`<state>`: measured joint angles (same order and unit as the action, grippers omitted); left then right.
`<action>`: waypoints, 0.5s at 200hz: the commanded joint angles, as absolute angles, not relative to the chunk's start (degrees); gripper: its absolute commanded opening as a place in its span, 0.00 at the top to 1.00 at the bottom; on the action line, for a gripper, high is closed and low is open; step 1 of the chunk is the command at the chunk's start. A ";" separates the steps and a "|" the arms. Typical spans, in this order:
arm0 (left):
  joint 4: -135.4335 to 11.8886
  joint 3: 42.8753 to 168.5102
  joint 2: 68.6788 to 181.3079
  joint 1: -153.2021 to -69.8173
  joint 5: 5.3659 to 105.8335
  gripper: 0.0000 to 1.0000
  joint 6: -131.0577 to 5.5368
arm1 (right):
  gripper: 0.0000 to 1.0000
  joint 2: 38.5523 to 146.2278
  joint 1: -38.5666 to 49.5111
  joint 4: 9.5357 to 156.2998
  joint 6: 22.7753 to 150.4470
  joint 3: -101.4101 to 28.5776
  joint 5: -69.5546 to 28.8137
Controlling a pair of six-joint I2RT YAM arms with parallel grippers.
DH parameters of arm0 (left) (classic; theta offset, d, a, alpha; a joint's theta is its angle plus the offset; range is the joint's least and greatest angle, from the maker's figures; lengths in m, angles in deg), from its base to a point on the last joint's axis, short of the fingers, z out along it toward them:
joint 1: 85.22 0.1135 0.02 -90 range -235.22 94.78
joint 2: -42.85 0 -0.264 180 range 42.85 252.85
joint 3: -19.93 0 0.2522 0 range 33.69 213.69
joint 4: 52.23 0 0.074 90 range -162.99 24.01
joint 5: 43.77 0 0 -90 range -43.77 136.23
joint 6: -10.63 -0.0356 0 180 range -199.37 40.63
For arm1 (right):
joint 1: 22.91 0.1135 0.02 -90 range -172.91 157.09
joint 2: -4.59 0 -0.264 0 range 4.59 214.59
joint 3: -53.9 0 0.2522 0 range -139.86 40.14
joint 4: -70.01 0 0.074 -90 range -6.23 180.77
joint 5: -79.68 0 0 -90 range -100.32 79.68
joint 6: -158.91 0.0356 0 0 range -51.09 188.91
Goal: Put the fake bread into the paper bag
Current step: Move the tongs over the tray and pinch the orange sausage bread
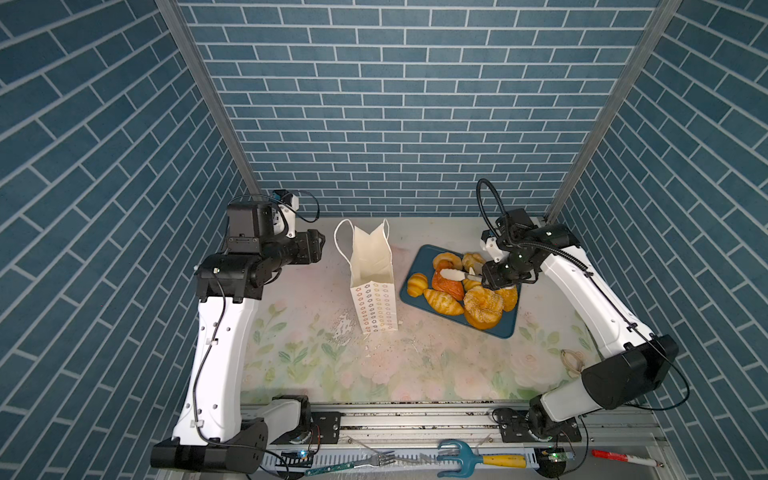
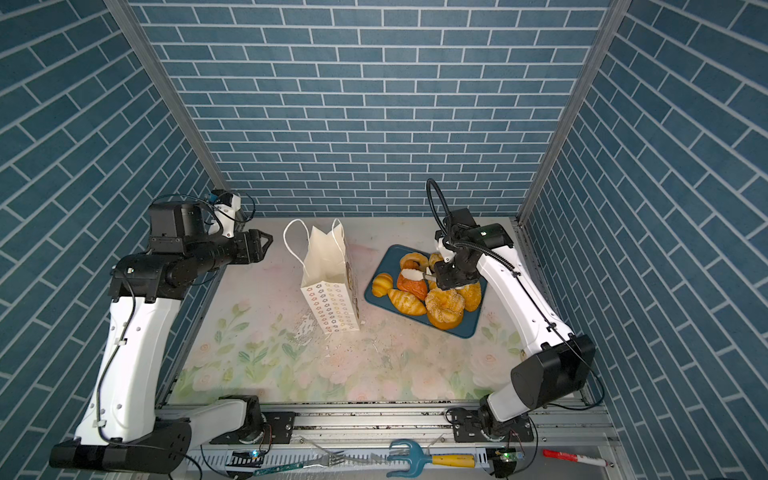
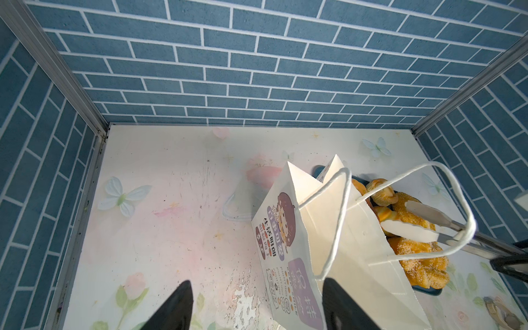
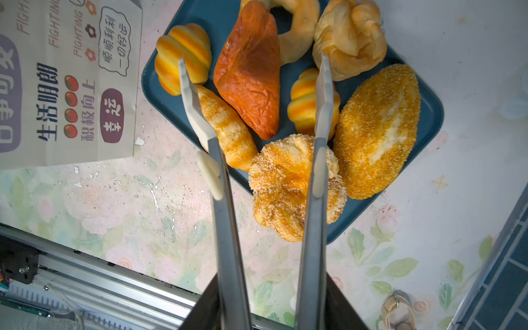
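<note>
Seemingly pick step: your right tool [image 4: 271,300] pinches gaping white-tipped steel tongs [image 4: 225,228] above the reddish-brown triangular fake bread [image 4: 248,77]; lower, squeeze; left tool [image 3: 257,281] spread.

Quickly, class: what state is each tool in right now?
Left tool: open, empty.
Right tool: closed on the tongs.

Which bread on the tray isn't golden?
The triangular piece, in the middle of the tray between the blades of the tongs: it is reddish-brown with wrinkled skin, while every other one is golden or yellow-orange.
</note>
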<state>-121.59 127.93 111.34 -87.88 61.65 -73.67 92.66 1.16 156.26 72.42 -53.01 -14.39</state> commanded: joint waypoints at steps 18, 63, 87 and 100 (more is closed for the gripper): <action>-121.19 126.86 110.99 -88.17 63.01 0.27 -73.70 | 0.52 96.06 3.64 155.62 69.99 -55.10 -10.94; -122.19 127.59 111.11 -88.21 62.22 0.27 -74.53 | 0.53 100.08 4.84 153.42 71.06 -55.40 -8.52; -121.72 127.14 111.40 -88.21 62.66 0.27 -73.97 | 0.54 101.97 4.82 152.38 71.37 -55.67 -8.83; -121.54 127.02 111.66 -88.21 62.74 0.27 -73.74 | 0.54 102.85 4.86 151.91 71.42 -55.75 -8.68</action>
<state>-121.48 127.51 111.27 -87.99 62.20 -73.78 101.67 4.57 153.48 71.61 -53.60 -9.98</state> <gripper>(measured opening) 0.728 0.466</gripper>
